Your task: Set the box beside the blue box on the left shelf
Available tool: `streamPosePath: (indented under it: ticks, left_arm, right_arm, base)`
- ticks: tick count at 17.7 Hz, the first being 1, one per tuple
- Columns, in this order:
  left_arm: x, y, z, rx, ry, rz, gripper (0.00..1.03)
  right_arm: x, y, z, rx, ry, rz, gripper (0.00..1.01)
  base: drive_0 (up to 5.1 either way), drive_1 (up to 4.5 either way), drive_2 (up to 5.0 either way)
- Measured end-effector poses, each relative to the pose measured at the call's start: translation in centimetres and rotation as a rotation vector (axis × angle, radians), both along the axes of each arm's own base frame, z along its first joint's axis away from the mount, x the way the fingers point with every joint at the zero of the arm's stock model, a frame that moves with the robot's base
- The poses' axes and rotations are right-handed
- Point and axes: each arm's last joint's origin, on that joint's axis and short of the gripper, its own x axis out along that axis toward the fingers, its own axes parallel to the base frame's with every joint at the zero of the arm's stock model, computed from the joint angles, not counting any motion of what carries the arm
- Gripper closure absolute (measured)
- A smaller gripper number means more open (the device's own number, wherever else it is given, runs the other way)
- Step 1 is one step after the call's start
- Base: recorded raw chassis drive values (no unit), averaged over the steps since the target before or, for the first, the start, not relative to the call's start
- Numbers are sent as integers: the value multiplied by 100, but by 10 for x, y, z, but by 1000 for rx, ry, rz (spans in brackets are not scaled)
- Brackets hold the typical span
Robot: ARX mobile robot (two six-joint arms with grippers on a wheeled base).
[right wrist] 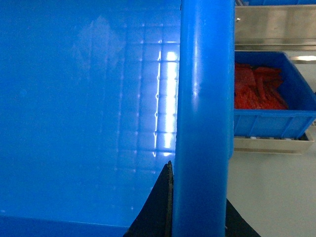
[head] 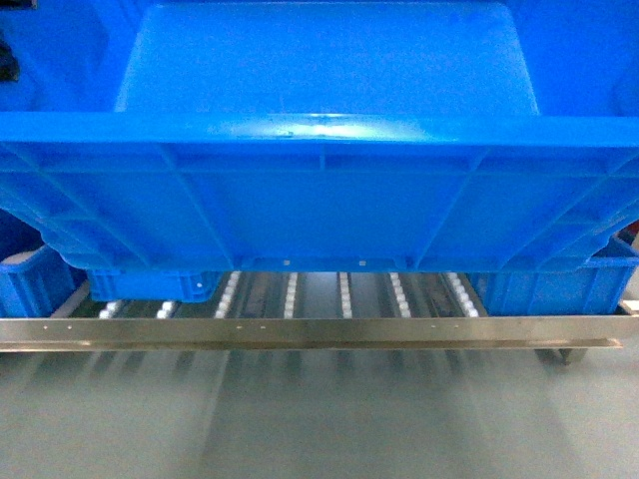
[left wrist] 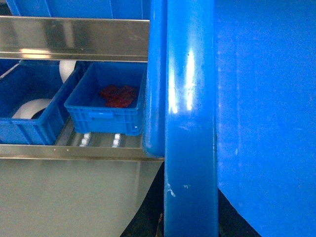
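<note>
Both pincers, left pincer [left wrist: 190,224] and right pincer [right wrist: 197,217], pinch opposite rims of the box [head: 319,190].

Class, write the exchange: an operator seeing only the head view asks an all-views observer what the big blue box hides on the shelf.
Operator: What's in the left bin beside the box?
Observer: Left wrist view shows red items in it.
Operator: And the right bin?
Observer: Red pieces too, per the right wrist view.
Operator: How is the rim held?
Observer: Dark right fingers sit either side of it.
</note>
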Motion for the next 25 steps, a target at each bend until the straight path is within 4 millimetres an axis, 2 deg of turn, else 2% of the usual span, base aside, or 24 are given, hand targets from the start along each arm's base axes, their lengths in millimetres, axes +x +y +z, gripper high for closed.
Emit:
streamPosePath:
  ticks: [3, 25]
  left_arm:
    - [-1, -1, 1, -1, -5, -3, 97]
    - [-1, -2, 1, 1, -7, -6, 97]
  right_arm:
    - [0, -1, 0, 2, 2, -6, 94]
    - [0, -2, 0, 3, 2, -11, 94]
  base:
    - [-491, 245, 245]
    - [0, 0, 0]
